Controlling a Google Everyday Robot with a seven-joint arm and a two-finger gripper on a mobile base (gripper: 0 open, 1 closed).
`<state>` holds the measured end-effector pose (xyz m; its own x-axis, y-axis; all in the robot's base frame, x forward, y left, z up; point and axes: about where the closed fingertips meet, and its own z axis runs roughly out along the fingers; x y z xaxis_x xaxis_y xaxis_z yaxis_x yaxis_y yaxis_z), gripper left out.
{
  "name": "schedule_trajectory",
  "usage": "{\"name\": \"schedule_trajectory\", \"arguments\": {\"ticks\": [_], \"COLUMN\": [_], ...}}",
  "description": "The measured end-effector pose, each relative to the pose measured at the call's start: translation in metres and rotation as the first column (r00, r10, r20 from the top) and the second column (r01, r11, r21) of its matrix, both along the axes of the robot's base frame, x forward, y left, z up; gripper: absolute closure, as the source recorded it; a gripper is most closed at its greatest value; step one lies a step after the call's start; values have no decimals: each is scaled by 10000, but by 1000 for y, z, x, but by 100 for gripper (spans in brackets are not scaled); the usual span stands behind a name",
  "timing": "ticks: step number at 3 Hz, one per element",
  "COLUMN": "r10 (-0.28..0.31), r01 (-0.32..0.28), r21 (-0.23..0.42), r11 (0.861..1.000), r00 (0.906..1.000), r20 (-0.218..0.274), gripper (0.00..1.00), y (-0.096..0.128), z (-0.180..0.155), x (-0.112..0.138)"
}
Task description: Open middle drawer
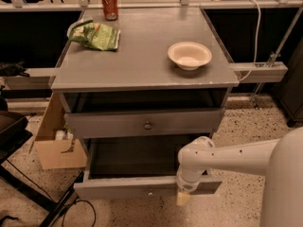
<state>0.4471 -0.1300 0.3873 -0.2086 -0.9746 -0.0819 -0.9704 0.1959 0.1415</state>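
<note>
The middle drawer (118, 187) stands pulled out from the grey cabinet. Its low flat front panel has a small round knob (150, 192), and its dark grey inside (132, 157) is open to view. My white arm (227, 157) comes in from the right. Its gripper (182, 198) hangs pointing down in front of the drawer's front panel, a little right of the knob. A pale yellowish tip shows below the panel's lower edge. The drawer above (142, 123), with its own knob, is nearly closed under a dark gap.
On the cabinet top (142, 65) are a white bowl (189, 55), a green chip bag (97, 35) and a red can (110, 4). A cardboard box (54, 145) stands at the left of the cabinet, with cables on the speckled floor (71, 207).
</note>
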Motion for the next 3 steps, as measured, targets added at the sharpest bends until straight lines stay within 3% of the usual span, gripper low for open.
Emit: {"name": "schedule_trajectory", "arguments": {"ticks": [2,3], "r10": [71,71], "r01": [-73,-73], "r21": [-112,-112], "r11": [9999,9999], "r00": [9998,9998], "r20": [-171,-171], "gripper": [89,100], "y": [1,1], "z": [10,12], "x": [-3,-2]}}
